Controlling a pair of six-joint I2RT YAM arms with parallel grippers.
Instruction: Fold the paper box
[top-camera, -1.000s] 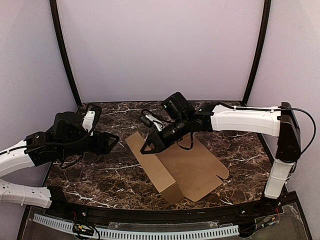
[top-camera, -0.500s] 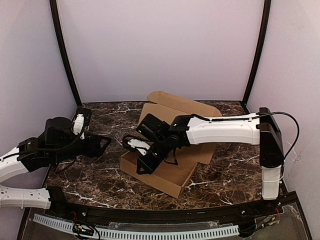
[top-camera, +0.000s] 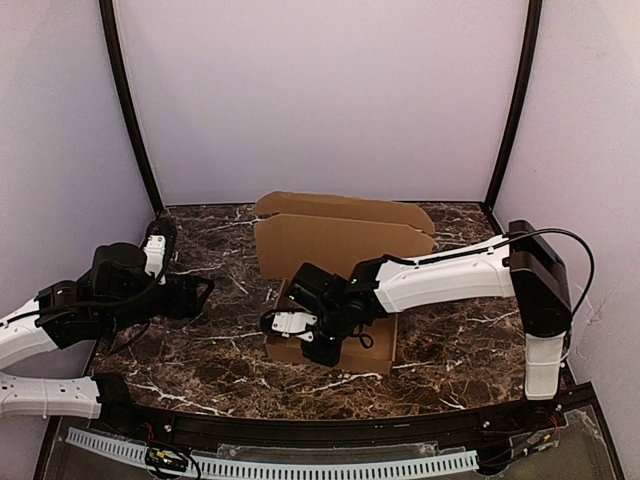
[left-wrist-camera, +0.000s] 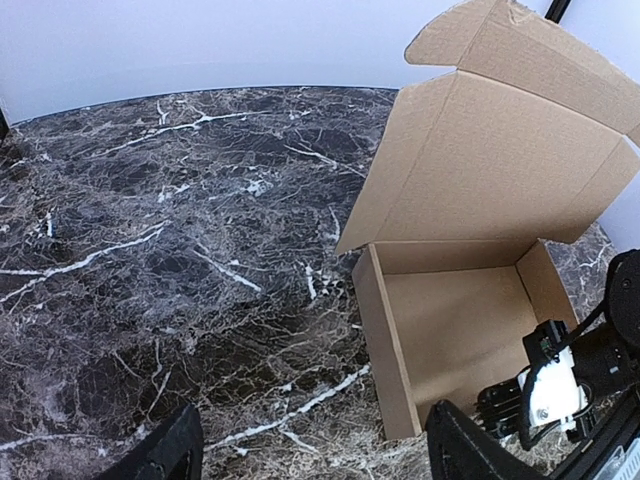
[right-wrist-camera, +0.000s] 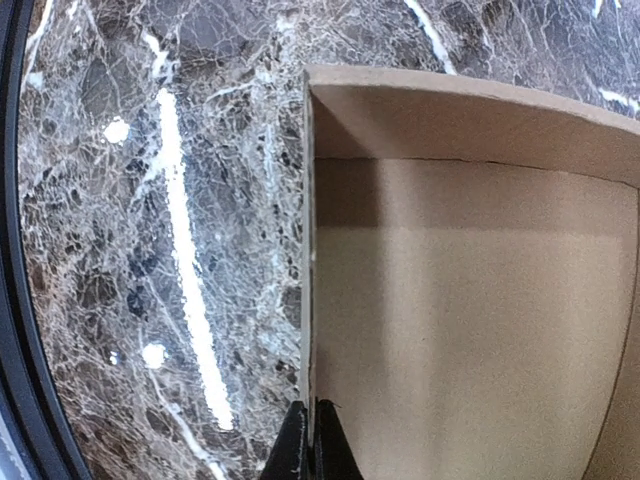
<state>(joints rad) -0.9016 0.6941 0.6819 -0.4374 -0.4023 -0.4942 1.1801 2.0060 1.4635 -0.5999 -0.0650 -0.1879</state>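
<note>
Pinching the top edge of a low wall of the paper box, the right gripper is closed on cardboard. The box sits mid-table, lid upright. The left gripper hovers beside it, spread wide.

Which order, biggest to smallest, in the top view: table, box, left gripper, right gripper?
1. table
2. box, with its lid standing up
3. left gripper and right gripper: these look about alike here, and the right one is foreshortened at the box's near wall, so I'm not ranking them.
</note>
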